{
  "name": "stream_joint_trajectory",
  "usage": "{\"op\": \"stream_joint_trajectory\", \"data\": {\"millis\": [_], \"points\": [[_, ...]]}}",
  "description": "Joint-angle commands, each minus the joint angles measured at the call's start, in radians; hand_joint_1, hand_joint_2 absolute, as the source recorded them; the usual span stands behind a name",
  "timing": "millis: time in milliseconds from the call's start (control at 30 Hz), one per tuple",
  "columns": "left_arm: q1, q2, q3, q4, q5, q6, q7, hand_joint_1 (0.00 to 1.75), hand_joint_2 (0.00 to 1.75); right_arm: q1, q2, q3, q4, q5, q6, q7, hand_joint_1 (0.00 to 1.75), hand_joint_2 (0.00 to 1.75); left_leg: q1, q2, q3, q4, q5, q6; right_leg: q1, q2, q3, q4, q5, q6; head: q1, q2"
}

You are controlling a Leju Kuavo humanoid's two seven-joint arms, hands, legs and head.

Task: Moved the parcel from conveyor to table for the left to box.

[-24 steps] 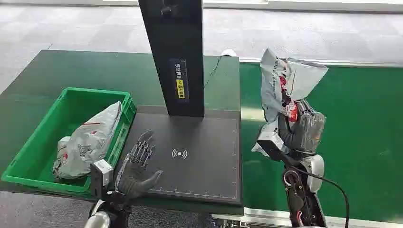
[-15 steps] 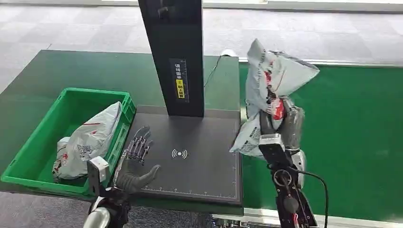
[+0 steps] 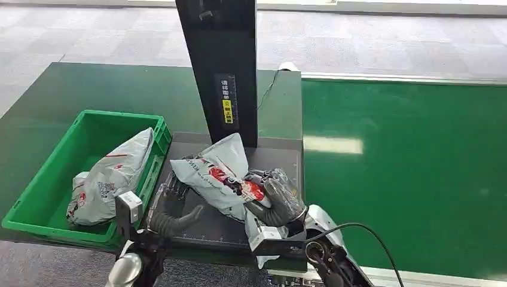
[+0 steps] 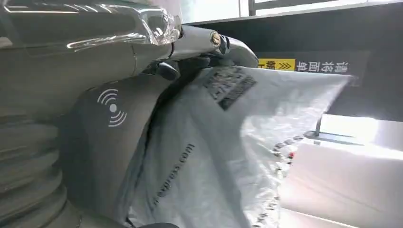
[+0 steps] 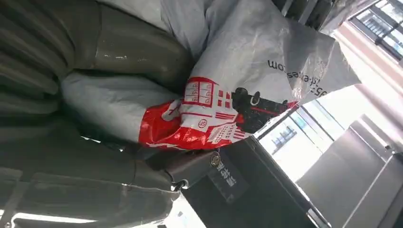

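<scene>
Parcel first: the grey plastic mailer bag with red print (image 3: 218,173) lies over the dark scanner pad (image 3: 281,161) at the near edge of my green table (image 3: 119,89), gripped at its right end by my right robot hand (image 3: 276,200), fingers wrapped round the crumpled plastic. My left robot hand (image 3: 170,212) rests on the pad with its fingers spread, partly under the bag's left end; whether it touches the bag, I cannot tell. Just left of the pad sits the green plastic crate (image 3: 36,197) holding another grey mailer (image 3: 107,176). Behind the pad stands the black scanner post (image 3: 224,60). Right of the table, the green conveyor belt (image 3: 418,167) gives open room.
</scene>
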Motion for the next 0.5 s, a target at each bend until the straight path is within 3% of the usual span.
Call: {"op": "stream_joint_trajectory", "data": {"millis": [33,200,300,500], "points": [[-0.041,0.023,-0.019,0.097,0.005,0.002,-0.02,0.0,1.75,-0.064,-0.061,0.127,0.159,0.049,0.146,0.029,1.75,1.75,0.001,-0.002,0.002,-0.001,0.0,0.0,0.0,0.002,0.002,-0.001,0.0,0.0,0.0,0.0],[-0.048,0.015,-0.004,0.098,0.0,0.022,-0.035,0.0,1.75,-0.082,-0.06,0.148,0.22,0.087,0.191,0.04,1.75,1.75,0.001,-0.002,0.002,-0.001,0.0,0.001,0.001,0.003,0.002,-0.001,0.0,0.0,0.0,0.0],[-0.026,0.008,0.011,0.061,-0.02,0.062,-0.034,0.0,1.75,-0.098,-0.039,0.12,0.223,0.191,0.042,0.098,1.75,1.75,0.001,-0.002,0.001,0.0,0.0,0.001,0.001,0.004,0.001,-0.001,0.001,0.0,0.0,0.0],[-0.037,0.008,-0.013,0.058,-0.226,0.269,-0.041,0.0,1.75,-0.05,-0.051,0.097,0.214,0.177,0.072,0.067,1.75,1.75,0.001,-0.003,0.001,0.0,0.0,0.001,0.001,0.001,0.002,-0.001,0.0,0.0,0.0,0.0]]}}
